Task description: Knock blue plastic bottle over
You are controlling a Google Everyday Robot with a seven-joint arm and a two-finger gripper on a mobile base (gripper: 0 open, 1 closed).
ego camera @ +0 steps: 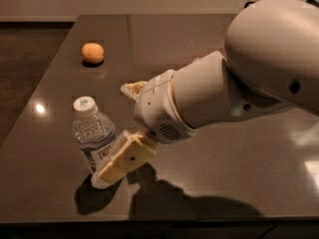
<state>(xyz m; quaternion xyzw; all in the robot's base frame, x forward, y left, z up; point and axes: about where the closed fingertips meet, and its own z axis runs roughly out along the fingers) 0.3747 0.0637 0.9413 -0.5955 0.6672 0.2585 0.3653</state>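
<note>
Standing on its base near the front left of the bench (239, 183), the blue plastic bottle (89, 136) is shown not yet knocked over, so the task's single step is judged undone, though close. In the camera view the hand (113, 131) is found right against the bottle's right side, its two tan fingers spread wide. The lower finger (127, 157) is laid across the front of the bottle's lower part (contact seems likely but cannot be confirmed), and the upper finger (132, 87) is held clear, behind and to the right of the white cap (84, 105). Nothing is pinched. A sideways push on the body is thought to be all that is left. The bottle is made of clear, thin plastic, round with sloped shoulders, and is wrapped in a blue-and-white label (95, 131). Being tall and narrow, it may be expected to tip readily. The fingers are seen as flat, blocky, matt pieces, carried on a smooth white arm (209, 96) of rounded shells. The bench is dark, hard and polished, so that lamps are mirrored in it. Well apart, toward the far left, a small round orange thing (92, 52) is seen.
</note>
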